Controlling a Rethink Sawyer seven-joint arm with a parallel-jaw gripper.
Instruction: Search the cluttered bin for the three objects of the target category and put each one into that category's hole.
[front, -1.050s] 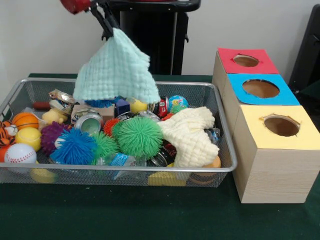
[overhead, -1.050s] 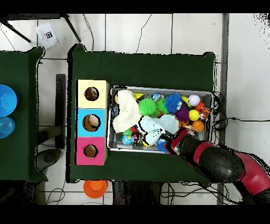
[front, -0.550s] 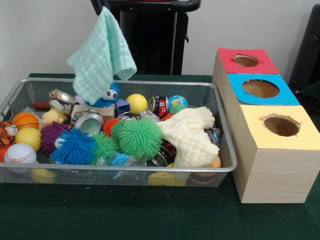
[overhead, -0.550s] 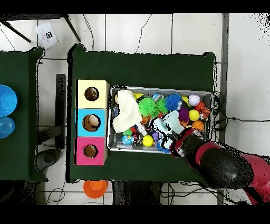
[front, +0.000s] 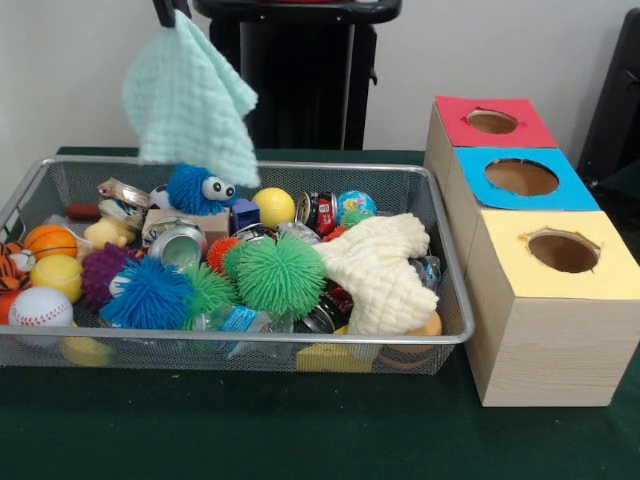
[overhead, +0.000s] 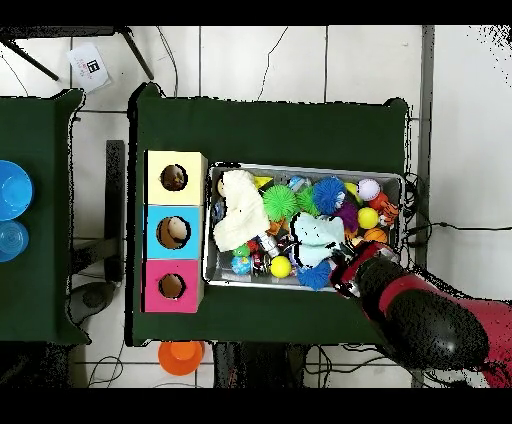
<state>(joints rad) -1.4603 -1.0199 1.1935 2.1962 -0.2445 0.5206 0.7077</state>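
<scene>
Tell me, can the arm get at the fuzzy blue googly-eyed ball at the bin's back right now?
Probably not yet. The gripper holds the pale mint waffle-weave cloth, which hangs just above the fuzzy blue googly-eyed ball. Nothing lies on the ball, but the jaws are occupied until the cloth is dropped.

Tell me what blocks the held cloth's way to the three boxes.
Nothing visible does. The mint cloth hangs from the end effector well above the bin, higher than the toys in it. The boxes stand just outside the bin's end, their holes facing up and uncovered.
</scene>
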